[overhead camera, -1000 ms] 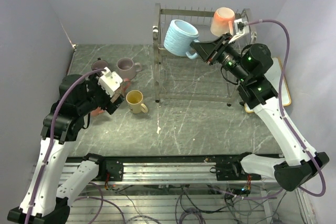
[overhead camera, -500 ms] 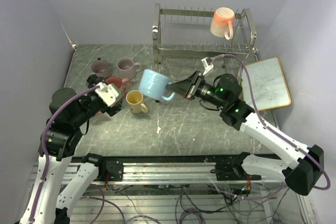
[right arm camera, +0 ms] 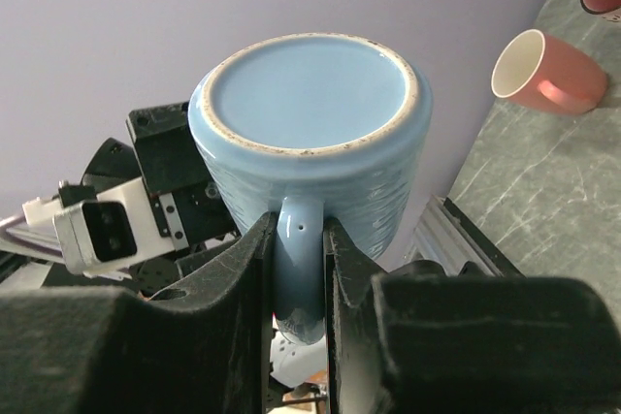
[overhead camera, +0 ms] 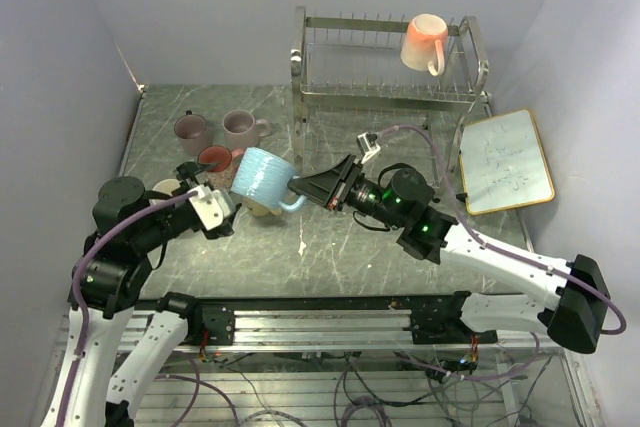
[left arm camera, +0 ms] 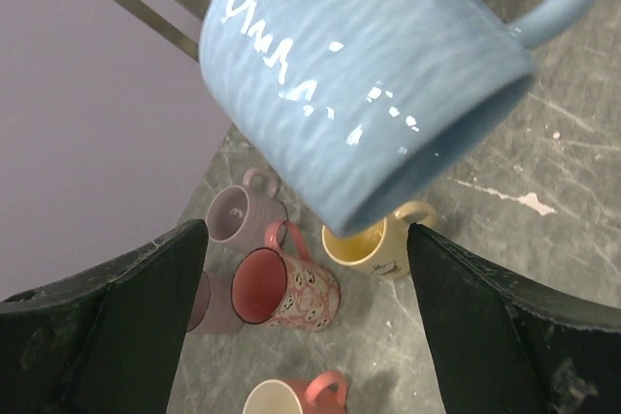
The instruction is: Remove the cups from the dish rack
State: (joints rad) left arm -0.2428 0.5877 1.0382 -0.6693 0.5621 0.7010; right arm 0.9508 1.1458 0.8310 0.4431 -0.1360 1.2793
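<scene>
The left gripper (left arm camera: 306, 239) is spread wide and holds nothing. The light blue mug (overhead camera: 262, 175) hangs tilted in the air just ahead of it. The right gripper (right arm camera: 299, 239) is clamped narrowly on that mug's handle, carrying it above the pale yellow mug (left arm camera: 374, 244) on the table. Farther back, a peach mug (overhead camera: 424, 39) sits on the upper tier of the dish rack (overhead camera: 298, 57). A second ago the blue mug was up at the rack; it has since come leftward and nearer.

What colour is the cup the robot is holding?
The cup is light blue, best seen in the left wrist view.
</scene>
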